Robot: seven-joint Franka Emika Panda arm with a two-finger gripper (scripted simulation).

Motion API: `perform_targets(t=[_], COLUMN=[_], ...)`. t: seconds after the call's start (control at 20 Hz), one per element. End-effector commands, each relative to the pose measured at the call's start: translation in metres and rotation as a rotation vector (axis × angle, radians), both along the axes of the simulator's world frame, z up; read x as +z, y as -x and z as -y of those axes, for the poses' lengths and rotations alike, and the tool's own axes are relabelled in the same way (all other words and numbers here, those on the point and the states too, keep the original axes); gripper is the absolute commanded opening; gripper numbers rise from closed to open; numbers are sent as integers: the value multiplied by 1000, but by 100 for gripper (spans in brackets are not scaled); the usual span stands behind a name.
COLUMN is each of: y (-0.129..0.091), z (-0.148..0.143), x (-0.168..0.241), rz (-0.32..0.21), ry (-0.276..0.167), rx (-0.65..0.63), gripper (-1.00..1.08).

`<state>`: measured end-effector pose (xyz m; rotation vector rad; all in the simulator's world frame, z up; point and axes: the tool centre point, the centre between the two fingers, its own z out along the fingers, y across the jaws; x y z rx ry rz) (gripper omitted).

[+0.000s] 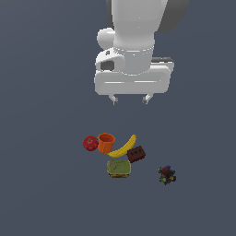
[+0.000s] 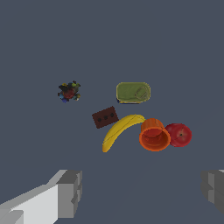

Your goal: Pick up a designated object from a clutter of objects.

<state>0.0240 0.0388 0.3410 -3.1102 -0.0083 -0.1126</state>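
Observation:
The designated object, a small dark reddish-brown box (image 1: 136, 154) (image 2: 105, 117), lies on the grey floor beside the tip of a yellow banana (image 1: 123, 146) (image 2: 120, 130). Around it the clutter holds an orange cup (image 1: 105, 143) (image 2: 154, 134), a red apple (image 1: 90, 143) (image 2: 179, 134), a green-brown flat can (image 1: 119, 168) (image 2: 133, 92) and a dark multicoloured lump (image 1: 166, 174) (image 2: 69, 92). My gripper (image 1: 130, 99) (image 2: 142, 192) hangs open well above the clutter, with nothing between its fingers (image 2: 70, 192).
Bare grey floor (image 1: 46, 184) surrounds the small pile on every side. The multicoloured lump sits apart from the others, toward the exterior view's right.

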Motion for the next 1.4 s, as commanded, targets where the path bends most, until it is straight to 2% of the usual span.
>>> perform_targets(t=[0.0, 0.45, 1.35], y=[-2, -16, -42], z=[-1, -8, -27], x=[-5, -36, -129], rz=[-3, -17, -56], ry=[-2, -14, -31], rx=[-24, -177, -611], gripper=[100, 100, 100])
